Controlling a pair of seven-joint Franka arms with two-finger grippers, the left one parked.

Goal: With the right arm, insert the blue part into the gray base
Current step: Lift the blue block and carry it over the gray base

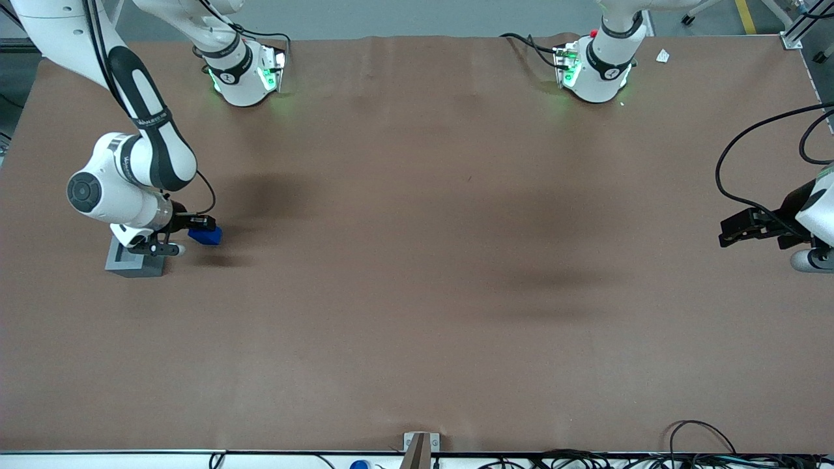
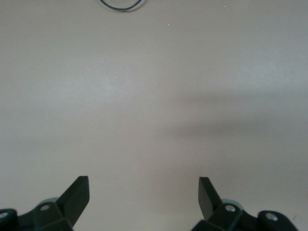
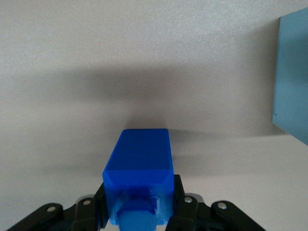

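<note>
Blue part [image 1: 207,235] sits clamped between the fingers [image 3: 180,204] of the right arm's gripper [image 1: 186,229], its narrower stud end pointing back toward the wrist camera, above the brown desk [image 1: 417,293] near the edge at the working arm's end. Just beside it, closer to that edge and slightly nearer the front camera, the gray base [image 1: 133,264] rests on the desk, partly covered by the right arm [image 1: 140,169]

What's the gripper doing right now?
Gripper: shut on the blue part, beside the gray base.
</note>
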